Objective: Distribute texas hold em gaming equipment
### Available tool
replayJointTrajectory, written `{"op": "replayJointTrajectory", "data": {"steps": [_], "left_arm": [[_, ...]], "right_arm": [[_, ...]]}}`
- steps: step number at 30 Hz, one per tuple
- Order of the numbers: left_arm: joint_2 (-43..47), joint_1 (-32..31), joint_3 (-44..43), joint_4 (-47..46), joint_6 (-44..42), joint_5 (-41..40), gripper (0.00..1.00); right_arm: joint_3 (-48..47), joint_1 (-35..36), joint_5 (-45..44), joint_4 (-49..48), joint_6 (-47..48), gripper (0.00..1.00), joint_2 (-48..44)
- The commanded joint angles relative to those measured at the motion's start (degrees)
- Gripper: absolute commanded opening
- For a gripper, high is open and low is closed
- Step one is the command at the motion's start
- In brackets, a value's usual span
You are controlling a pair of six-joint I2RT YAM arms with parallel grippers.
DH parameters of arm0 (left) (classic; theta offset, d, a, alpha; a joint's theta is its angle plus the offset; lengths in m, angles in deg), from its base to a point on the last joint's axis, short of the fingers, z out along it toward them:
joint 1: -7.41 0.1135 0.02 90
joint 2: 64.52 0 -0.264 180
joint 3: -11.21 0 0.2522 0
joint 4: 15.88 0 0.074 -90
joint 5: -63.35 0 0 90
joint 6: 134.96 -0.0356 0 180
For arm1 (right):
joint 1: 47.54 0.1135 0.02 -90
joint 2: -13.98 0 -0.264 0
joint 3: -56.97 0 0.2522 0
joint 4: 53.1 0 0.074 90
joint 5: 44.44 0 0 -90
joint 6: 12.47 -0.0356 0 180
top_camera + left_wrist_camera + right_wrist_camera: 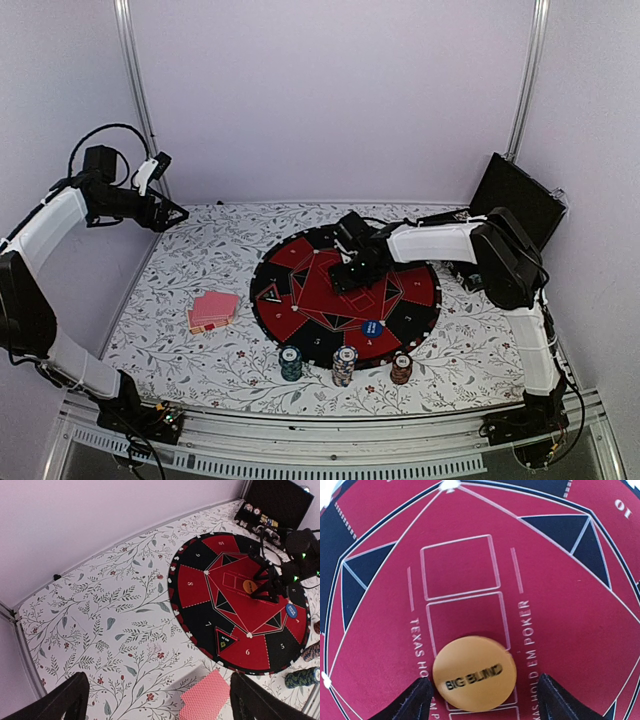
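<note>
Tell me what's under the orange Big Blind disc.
The orange disc lies flat on the red centre of the mat, over printed rectangle outlines and between lines of white lettering. It hides part of an outline.

at the lower centre of the right wrist view, an orange disc (474, 672) looks like smooth plastic with a soft sheen and dark printed lettering. the round mat (560, 605) beneath it is matt and felt-like. in the top view, the floral table cover (200, 260) looks flat and matt, and the cards (212, 311) left of centre look papery with finely patterned backs.
</note>
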Motion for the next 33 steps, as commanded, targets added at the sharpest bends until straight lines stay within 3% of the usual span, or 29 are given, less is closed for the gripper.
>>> {"op": "replayJointTrajectory", "data": {"steps": [1,7,21,33], "left_arm": [[0.2,-0.5,-1.2,0.9,-0.5,0.3,1.00],[0.2,-0.5,-1.8,0.9,-0.4,0.4,1.00],[-0.2,-0.6,-1.7,0.6,-0.2,-0.5,1.00],[-0.4,-0.5,-2.0,0.9,-0.4,-1.3,1.00]], "right_arm": [[1.6,1.6,0.7,0.0,-0.5,0.76,-1.1],[0.1,1.3,-0.4,1.1,-1.4,0.73,0.8],[-2.6,-1.6,-1.5,1.2,0.0,0.44,2.8],[-12.6,-7.7,-3.1,1.4,2.0,0.42,9.8]]}}
